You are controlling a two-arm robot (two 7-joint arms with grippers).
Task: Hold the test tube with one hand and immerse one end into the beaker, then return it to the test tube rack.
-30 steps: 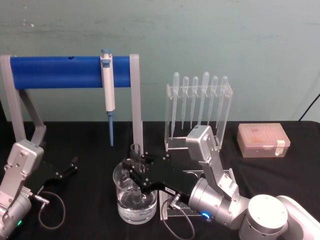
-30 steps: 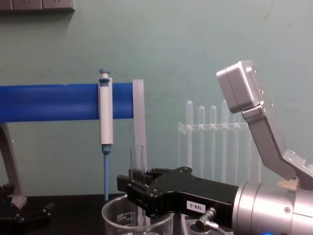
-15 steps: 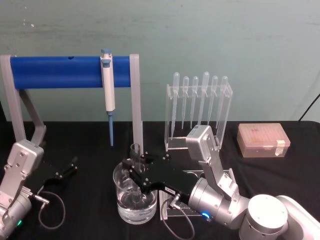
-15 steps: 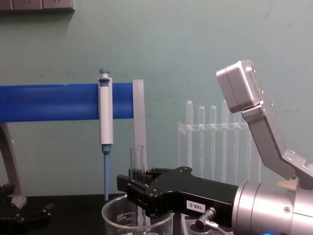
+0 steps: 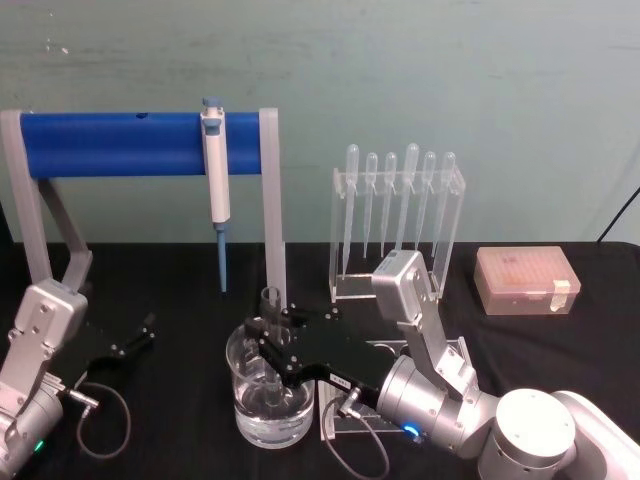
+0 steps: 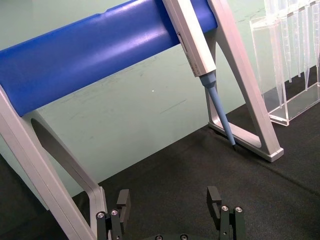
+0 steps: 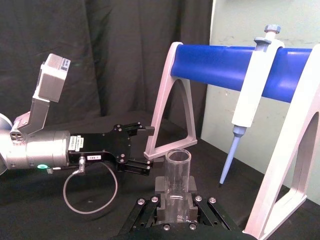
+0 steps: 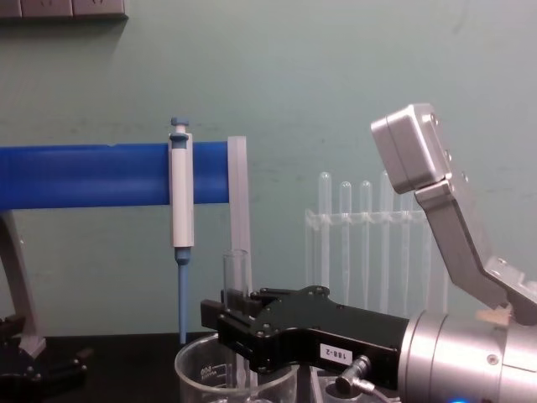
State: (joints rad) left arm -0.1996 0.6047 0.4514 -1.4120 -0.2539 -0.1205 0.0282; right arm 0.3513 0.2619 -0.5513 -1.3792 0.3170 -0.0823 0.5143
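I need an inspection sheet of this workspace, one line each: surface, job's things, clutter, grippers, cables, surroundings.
Surface: black table.
Job's things: test tube upright, lower end inside beaker, which seems to hold clear liquid.
Clutter: micropipette hanging on blue stand; pipettes in clear rack; box at right.
Grippers: right gripper shut on test tube above beaker; left gripper open, empty, low at left.
Cables: grey cable looped at left wrist.
Surroundings: green wall.
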